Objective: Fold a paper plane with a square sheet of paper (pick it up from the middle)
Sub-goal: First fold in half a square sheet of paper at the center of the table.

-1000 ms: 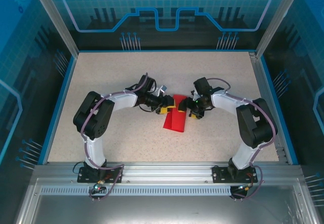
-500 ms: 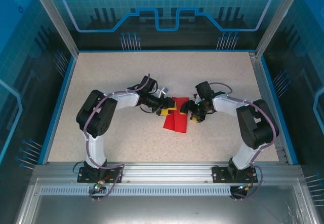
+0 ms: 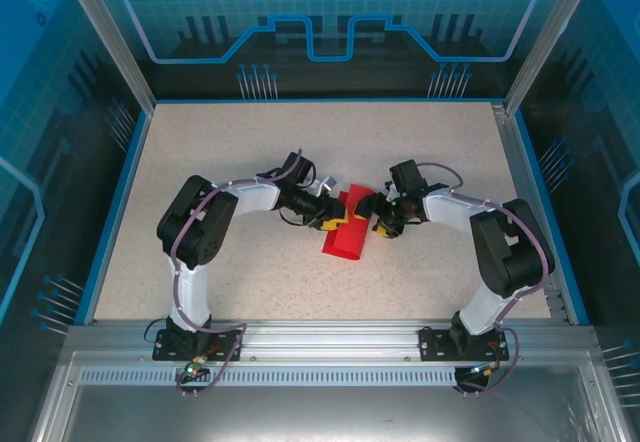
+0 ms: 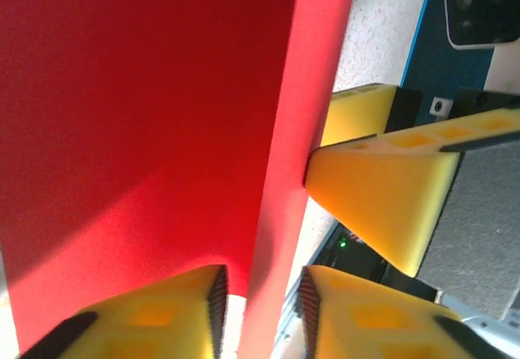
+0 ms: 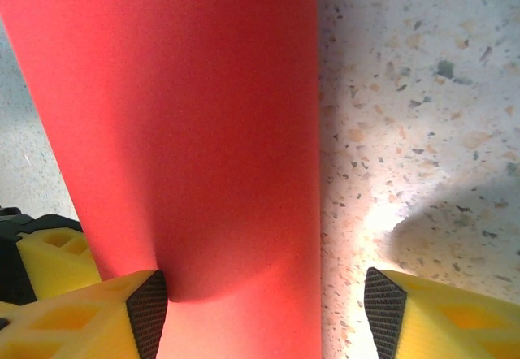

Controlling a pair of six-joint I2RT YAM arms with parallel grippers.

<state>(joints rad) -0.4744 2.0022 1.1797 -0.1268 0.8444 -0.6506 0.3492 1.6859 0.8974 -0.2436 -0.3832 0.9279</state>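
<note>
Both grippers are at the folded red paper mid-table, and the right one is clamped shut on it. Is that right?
Not quite: the right gripper is open, not clamped shut. The right wrist view shows its fingers standing wide apart, with the red paper lying partly between them. The rest holds.

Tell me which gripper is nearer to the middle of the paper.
Left. The left gripper is over the paper near its middle; the right gripper is at its right edge, toward the far end.
</note>
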